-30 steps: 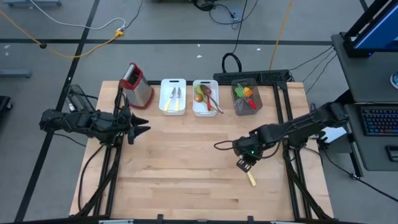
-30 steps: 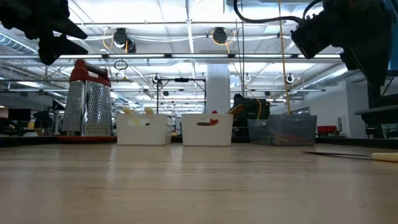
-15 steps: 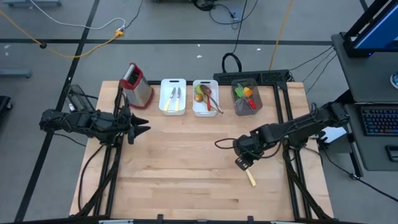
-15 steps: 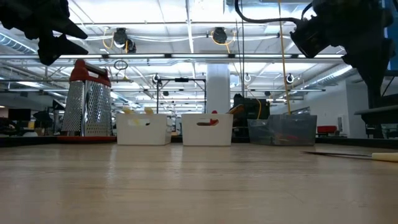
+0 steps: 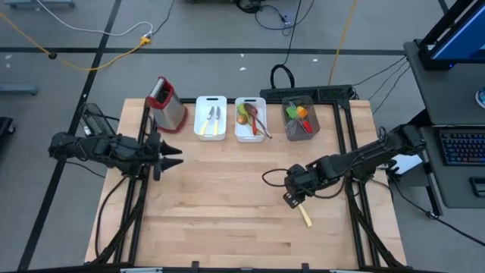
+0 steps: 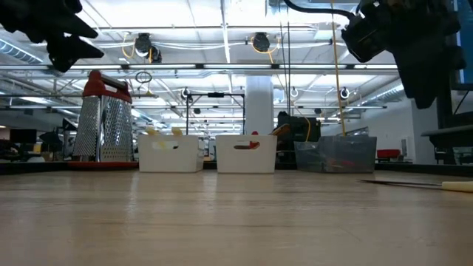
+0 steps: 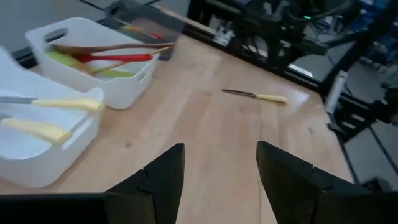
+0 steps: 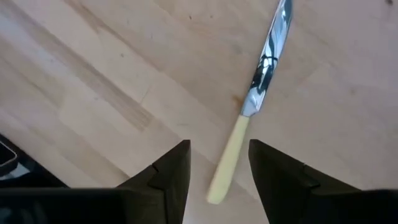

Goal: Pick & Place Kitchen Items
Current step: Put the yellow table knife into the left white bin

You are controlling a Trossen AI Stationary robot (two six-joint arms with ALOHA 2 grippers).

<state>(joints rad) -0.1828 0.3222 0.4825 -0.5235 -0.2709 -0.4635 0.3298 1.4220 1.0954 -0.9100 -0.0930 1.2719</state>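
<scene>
A cream-handled knife (image 5: 304, 215) lies flat on the wooden table (image 5: 227, 220), right of the middle and toward the near edge. Its long axis runs near to far with a slight slant: the cream handle points to the near edge and a little right, and the blade, seen from the right wrist, points far. The right gripper (image 5: 291, 199) hovers above the handle, fingers (image 8: 168, 171) spread apart with the handle showing between them, holding nothing.

Farther back on the left side, the left gripper (image 5: 173, 157) hangs above the table, pointing right, jaws open and empty.

Along the far edge stand, from left to right, a red-topped grater (image 5: 166, 104), a white tray (image 5: 211, 118) with two more cream-handled knives, a second white tray (image 5: 249, 119) with spoons, and a grey tray (image 5: 300, 118) with coloured utensils.
</scene>
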